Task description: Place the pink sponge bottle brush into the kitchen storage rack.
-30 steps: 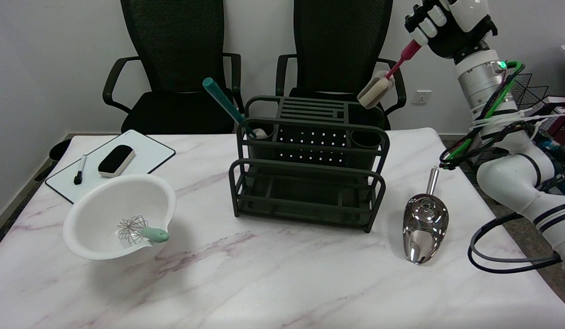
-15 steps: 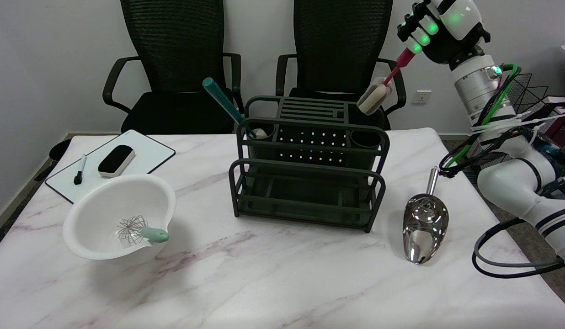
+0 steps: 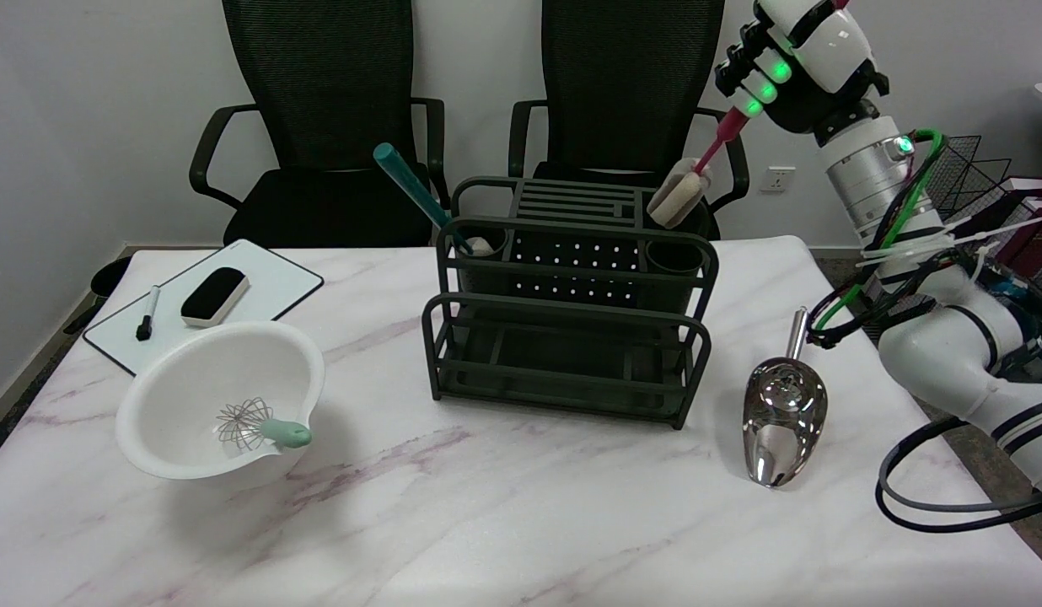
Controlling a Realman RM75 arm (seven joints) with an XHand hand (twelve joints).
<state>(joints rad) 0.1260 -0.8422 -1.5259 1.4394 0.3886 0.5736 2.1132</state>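
The robot hand (image 3: 795, 63) at one o'clock is cropped by the top edge, and its fingers cover the pink brush's (image 3: 698, 173) upper handle. The teal brush's (image 3: 420, 198) head sinks into the rack's (image 3: 572, 329) left cup, mostly hidden.

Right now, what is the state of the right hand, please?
Right hand: closed on the pink brush, holding it over the rack.

Right hand (image 3: 791, 63) grips pink bottle brush (image 3: 694, 177) by handle, tilted, sponge end just above storage rack (image 3: 572, 295) rear right corner on worktop (image 3: 521, 506).
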